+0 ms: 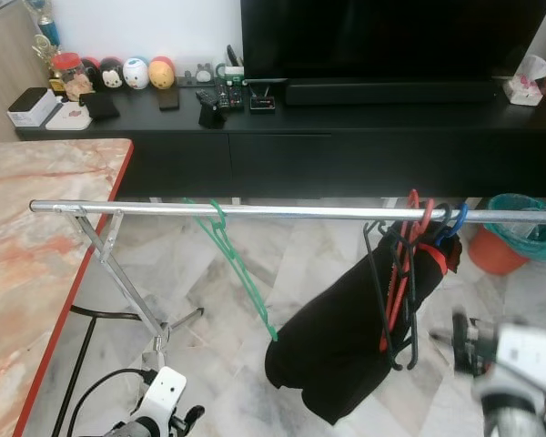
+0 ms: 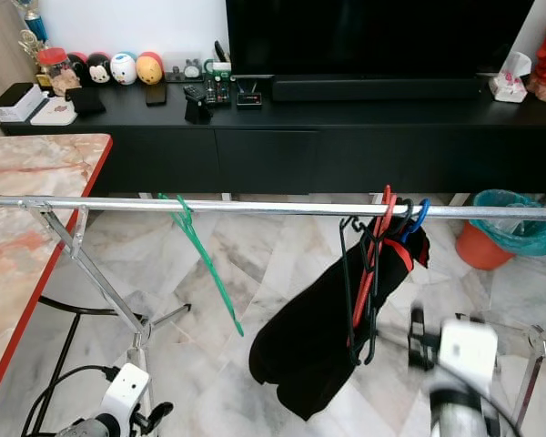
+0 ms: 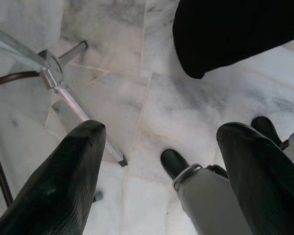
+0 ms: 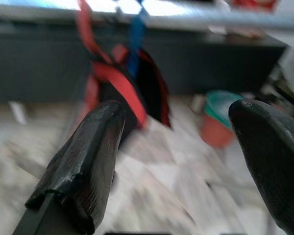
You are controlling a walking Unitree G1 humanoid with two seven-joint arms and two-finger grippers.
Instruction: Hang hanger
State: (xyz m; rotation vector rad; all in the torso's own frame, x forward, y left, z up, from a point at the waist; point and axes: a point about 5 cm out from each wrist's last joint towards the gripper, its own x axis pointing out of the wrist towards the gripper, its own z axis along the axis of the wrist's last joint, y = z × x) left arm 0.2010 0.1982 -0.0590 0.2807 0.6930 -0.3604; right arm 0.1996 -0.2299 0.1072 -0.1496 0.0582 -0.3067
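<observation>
A long metal rail [image 1: 282,211] runs from left to right across the scene, and the hangers are already on it. A green hanger [image 1: 239,264] hangs alone near the middle of the rail, a little to the left; its body slants down and to the right, toward the near side. Further right is a group of hangers [image 1: 409,264], red, blue and black, with a black garment [image 1: 346,341] that droops below them toward the marble floor [image 1: 282,264].

The right gripper [image 4: 174,161] is low at the near right, and it is blurred in the head views, so I judge that this arm is in motion. Its two black fingers [image 4: 88,156] are spread wide with nothing between them. Its wrist camera looks up at the red and blue hooks of the group, which lie ahead of it and above, on the far side.

The left gripper [image 3: 157,166] is low at the near left, beside the stand's leg [image 3: 63,93]. Its fingers are also wide apart and hold nothing, and they point down at the floor.

The relation that matters is this: the rail's long axis lies crosswise to the robot, and the group of hangers is up and forward from the right gripper, which is clearly the nearer one. The green hanger is between the two arms, closer to the left one. No hanger is in either gripper now, so in my judgement the hanging is either done or a new hanger must be fetched.
</observation>
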